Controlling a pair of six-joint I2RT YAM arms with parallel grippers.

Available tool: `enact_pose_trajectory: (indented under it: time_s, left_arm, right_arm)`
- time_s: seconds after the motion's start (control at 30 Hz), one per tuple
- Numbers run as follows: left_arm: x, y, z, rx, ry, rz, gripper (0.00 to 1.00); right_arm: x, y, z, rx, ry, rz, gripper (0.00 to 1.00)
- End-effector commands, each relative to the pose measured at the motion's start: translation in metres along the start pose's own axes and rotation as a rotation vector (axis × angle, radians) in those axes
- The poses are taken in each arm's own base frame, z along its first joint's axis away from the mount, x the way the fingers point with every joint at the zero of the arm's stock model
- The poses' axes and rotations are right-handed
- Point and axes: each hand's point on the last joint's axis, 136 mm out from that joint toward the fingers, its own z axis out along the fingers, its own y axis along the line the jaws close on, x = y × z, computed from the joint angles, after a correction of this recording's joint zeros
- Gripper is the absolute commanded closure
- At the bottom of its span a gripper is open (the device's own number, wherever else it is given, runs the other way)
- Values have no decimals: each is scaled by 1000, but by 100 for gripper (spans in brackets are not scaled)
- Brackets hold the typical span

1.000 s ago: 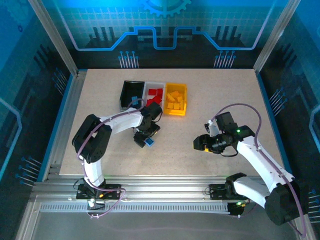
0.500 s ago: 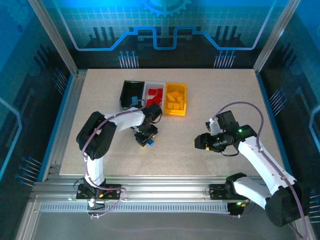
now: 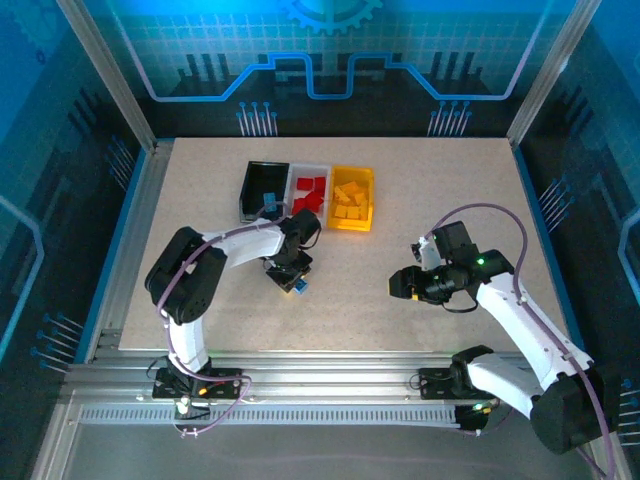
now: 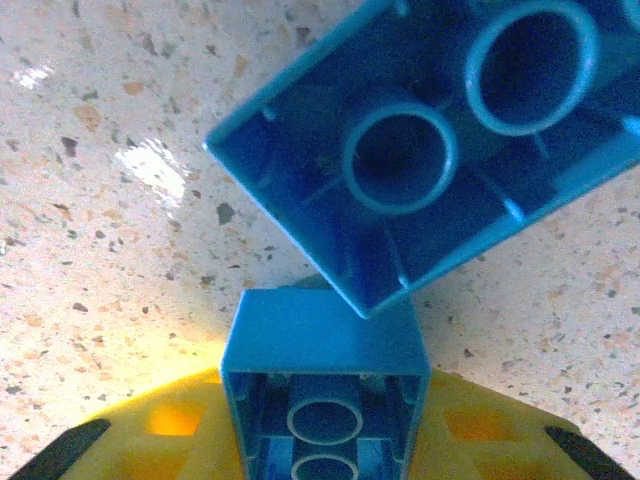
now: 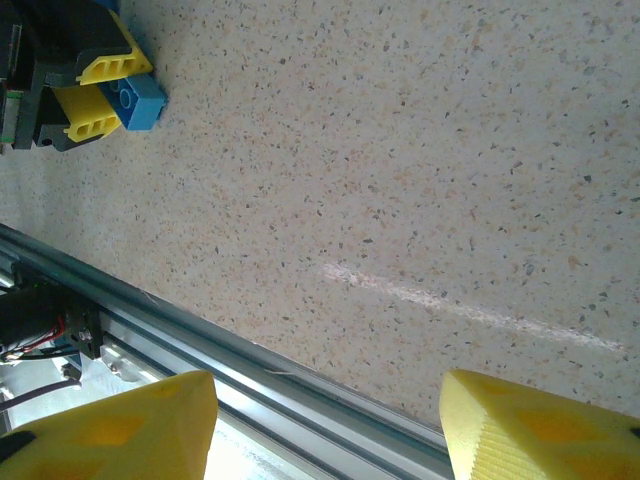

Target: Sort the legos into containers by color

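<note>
The left arm point(image 3: 215, 255) is folded tight from where I stand. Its elbow sits back by the near-left edge of the surface point(image 3: 450, 200), and its forearm reaches across toward the middle. The wrist is tipped down just in front of the row of bins.

The left gripper point(image 3: 295, 283) is pinched in narrow on a blue brick point(image 4: 325, 345). The wrist view shows its yellow fingers point(image 4: 160, 430) pressed against both sides of the brick, whose hollow underside faces the camera. A second blue brick point(image 4: 440, 150) lies tilted right beside it, also hollow side up, and its corner overlaps the held one. Whether the two touch I cannot tell.

Beyond the wrist stand the black bin point(image 3: 262, 185), the white bin point(image 3: 309, 168) with red legos point(image 3: 310, 192) in it, and the yellow bin point(image 3: 369, 200) with yellow legos point(image 3: 350, 205) in it — all three joined side by side.

The right arm point(image 3: 520, 320) swings out wide to the right and doubles back. Its right gripper point(image 3: 395, 287) points left toward the centre, well apart from the bins and over bare surface. Its fingers point(image 5: 130, 430) stand apart with nothing between them — just speckled surface and the metal rail point(image 5: 250, 350) at the near edge. From that wrist camera the left gripper point(image 5: 110, 95) is seen far off with the blue brick point(image 5: 138, 100) clamped in it.
</note>
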Motion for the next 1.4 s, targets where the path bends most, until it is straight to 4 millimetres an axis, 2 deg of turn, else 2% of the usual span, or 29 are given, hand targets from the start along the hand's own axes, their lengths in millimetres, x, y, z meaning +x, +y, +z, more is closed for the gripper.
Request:
enact_pose_trajectory:
  time_s: [0.0, 0.13, 0.27, 0.4, 0.53, 0.77, 0.9, 1.1, 1.2, 1.37]
  left_arm:
    - [12, -9, -7, 65, 24, 17, 67]
    - [7, -16, -30, 101, -7, 59, 67]
    - [-12, -28, -61, 156, -48, 75, 67]
    - [-47, -37, -87, 200, -90, 57, 67]
    - [-86, -52, -103, 233, -111, 33, 67]
    - [-158, -91, -130, 290, -150, 32, 66]
    - [-188, -107, -131, 253, -158, 77, 66]
    - [-220, -125, -130, 228, -184, 129, 66]
    - [-230, -131, -124, 242, -172, 124, 65]
    - [-233, -136, -109, 234, -144, 129, 62]
  right_arm:
    - [0, 6, -8, 0, -16, -11, 38]
    - [0, 5, -6, -2, -15, -3, 38]
    - [-2, 5, -5, -3, -18, 7, 38]
    - [-4, 7, -6, -5, -22, 18, 38]
    - [-5, 5, -8, 4, -39, 29, 38]
    - [-6, 4, -12, 29, -43, 53, 39]
    - [-6, -1, -17, 56, -67, 72, 38]
    - [-3, -7, -19, 81, -78, 108, 39]
    - [-1, -9, -20, 92, -84, 128, 39]
    - [1, -11, -21, 98, -85, 149, 39]
